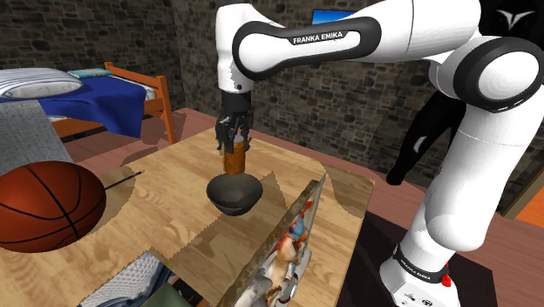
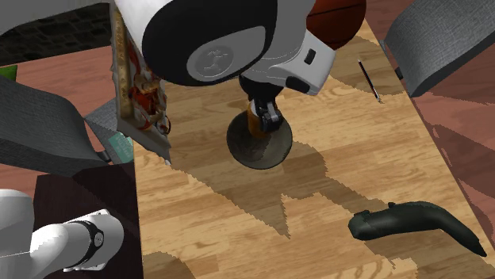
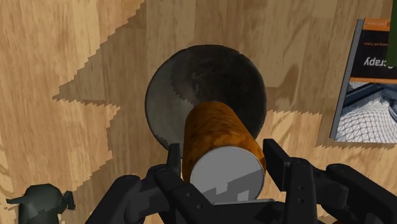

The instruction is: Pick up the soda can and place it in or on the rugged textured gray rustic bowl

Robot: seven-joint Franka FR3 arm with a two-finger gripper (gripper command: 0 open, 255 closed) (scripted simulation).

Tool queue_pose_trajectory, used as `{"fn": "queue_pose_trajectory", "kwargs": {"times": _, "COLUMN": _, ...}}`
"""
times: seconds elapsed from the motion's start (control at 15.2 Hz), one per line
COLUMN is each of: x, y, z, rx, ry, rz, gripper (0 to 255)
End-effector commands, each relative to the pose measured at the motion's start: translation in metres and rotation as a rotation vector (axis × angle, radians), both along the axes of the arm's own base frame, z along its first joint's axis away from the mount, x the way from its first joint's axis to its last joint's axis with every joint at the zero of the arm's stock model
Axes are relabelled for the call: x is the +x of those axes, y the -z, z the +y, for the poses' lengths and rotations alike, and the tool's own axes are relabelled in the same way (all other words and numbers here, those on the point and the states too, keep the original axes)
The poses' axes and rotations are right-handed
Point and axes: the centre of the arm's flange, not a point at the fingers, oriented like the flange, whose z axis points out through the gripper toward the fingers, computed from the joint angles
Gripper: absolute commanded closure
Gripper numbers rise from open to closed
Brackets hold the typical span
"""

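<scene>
Wooden table [image 1: 174,187] carries the dark grey bowl [image 1: 234,194], rough-skinned and empty; the orange-brown soda can [image 1: 234,161] hangs upright just above it, clasped near its top between the black gripper's [image 1: 233,139] 2 fingers; let go off-centre, I judge, it could clip the rim, topple and roll out.

White letters "FRANKA EMIKA" stand on the dark band of the arm link [image 1: 316,37], which is just above the gripper [image 1: 233,144]. Another small white label sits on the arm's base ring [image 1: 418,272], far below the gripper and well to its side, and it is too small to read. On the cover of the magazine [image 3: 369,95], beside the gripper, upside-down letters seem to read "scrapy", perhaps the end of a longer word.
</scene>
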Motion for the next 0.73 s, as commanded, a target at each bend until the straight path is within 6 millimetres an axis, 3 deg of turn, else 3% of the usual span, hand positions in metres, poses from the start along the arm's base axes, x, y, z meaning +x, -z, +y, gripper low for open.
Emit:
{"fn": "queue_pose_trajectory", "kwargs": {"times": 0.0, "x": 0.000, "y": 0.011, "z": 0.000, "rx": 0.000, "ry": 0.000, "rz": -0.001, "gripper": 255}}
{"fn": "queue_pose_trajectory", "kwargs": {"times": 0.66, "x": 0.000, "y": 0.064, "z": 0.000, "rx": 0.000, "ry": 0.000, "rz": -0.001, "gripper": 255}}
